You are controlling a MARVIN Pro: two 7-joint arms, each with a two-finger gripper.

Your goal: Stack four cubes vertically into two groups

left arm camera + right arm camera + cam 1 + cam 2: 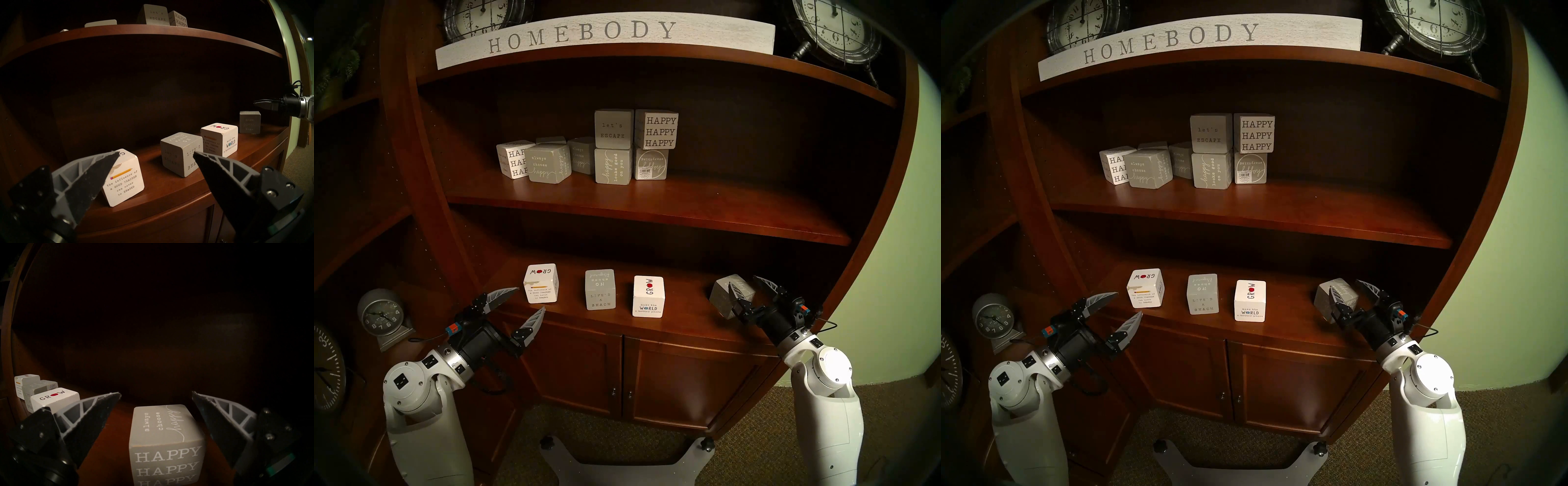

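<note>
Four cubes stand apart in a row on the lower wooden ledge. From left: a white "GROW" cube, a grey "LIFE'S A BEACH" cube, a second white "GROW" cube, and a grey cube with white "HAPPY HAPPY HAPPY" at the far right. My left gripper is open and empty, just left of and in front of the left GROW cube. My right gripper is open. Its fingers straddle the grey HAPPY cube with gaps on both sides.
The shelf board hangs low over the row. It carries several other lettered cubes, some stacked in twos. A "HOMEBODY" sign and clocks sit on top. A small clock stands at the left. Cabinet doors are below the ledge.
</note>
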